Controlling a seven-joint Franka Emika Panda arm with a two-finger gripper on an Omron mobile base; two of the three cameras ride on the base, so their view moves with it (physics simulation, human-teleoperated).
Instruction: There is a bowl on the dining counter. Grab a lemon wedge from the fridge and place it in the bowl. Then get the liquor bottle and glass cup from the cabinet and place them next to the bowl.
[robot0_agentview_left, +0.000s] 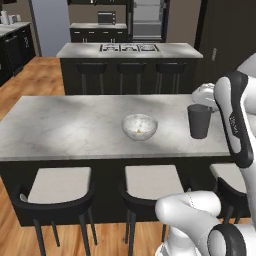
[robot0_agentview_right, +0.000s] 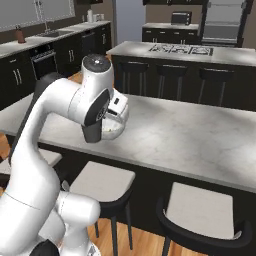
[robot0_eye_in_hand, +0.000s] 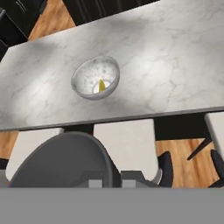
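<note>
**Smoky cup held over the dining counter's right end**

Glass cup (robot0_agentview_left: 199, 121), smoky grey and upright, sits clamped in the robot's claw (robot0_eye_in_hand: 105, 181), whose jaws are drawn together on it. In the hand view its dark rounded body fills the lower left, right against the finger tips. From the left base camera the cup stands at the right end of the dining counter (robot0_agentview_left: 75, 125), close to the near edge; whether its base touches the marble cannot be told. The bowl (robot0_agentview_left: 139, 126) rests near the middle of the slab, to the cup's left and apart from it, with the tiny yellow lemon wedge (robot0_eye_in_hand: 102, 85) lying inside on its floor. Dark stools (robot0_agentview_left: 57, 187) with pale seats line the counter's near side. Beyond stands a marble island (robot0_agentview_left: 130, 50) with stove burners.
</note>
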